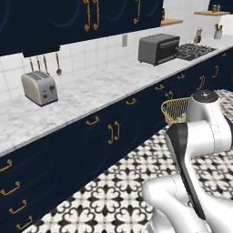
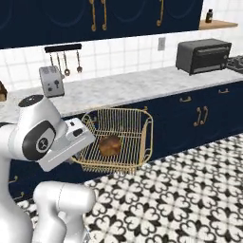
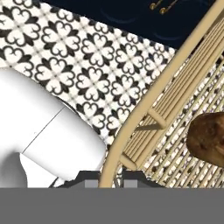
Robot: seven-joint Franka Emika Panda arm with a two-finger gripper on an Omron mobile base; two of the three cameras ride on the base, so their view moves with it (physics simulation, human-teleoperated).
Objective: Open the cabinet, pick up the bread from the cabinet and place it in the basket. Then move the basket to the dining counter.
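Observation:
My gripper is shut on the rim of the golden wire basket, one finger on each side of the wire. The basket hangs in the air, tilted, above the patterned floor in front of the lower navy cabinets. The small brown bread lies inside it, near the middle of its mesh bottom; in the hand view the bread sits at the right edge. In the left base view the arm hides most of the basket. The wall cabinet above the counter has its doors shut. The dining counter is out of view.
A marble counter runs along the wall with a silver toaster, a dark toaster oven and a stove. Utensils hang on the tiles. Lower navy cabinets stand close behind the basket. Tiled floor spreads to the right.

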